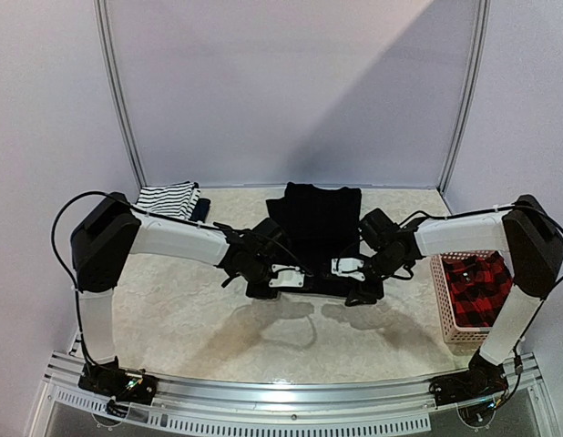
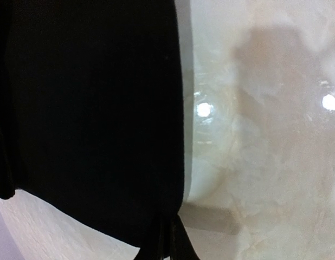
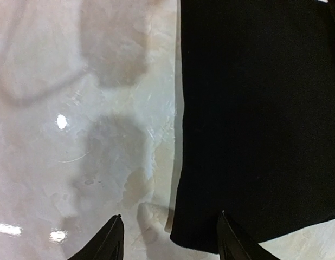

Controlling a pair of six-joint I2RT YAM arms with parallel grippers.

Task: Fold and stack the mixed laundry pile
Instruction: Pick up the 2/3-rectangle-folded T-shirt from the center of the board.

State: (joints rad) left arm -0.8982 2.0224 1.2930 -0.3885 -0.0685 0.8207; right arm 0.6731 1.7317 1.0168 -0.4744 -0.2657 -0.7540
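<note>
Left gripper (image 2: 168, 241): pressed together on the near hem corner of the large black fabric shirt (image 1: 313, 218), pinching it, probably for a fold.
Right gripper (image 3: 170, 241): spread, straddling the opposite near corner, one finger over cloth, one over the pale marbled worktop (image 1: 172, 309); nothing gripped.
Shirt: flat, mid-worktop towards the far edge.
Far left corner: folded black-and-white striped tank top (image 1: 168, 198) touching a navy piece (image 1: 201, 209).
Right edge: red-black plaid shirt (image 1: 477, 287) inside the pink slotted plastic basket (image 1: 445, 323).
In the way: both arms crowding the near hem, hiding it from above.
</note>
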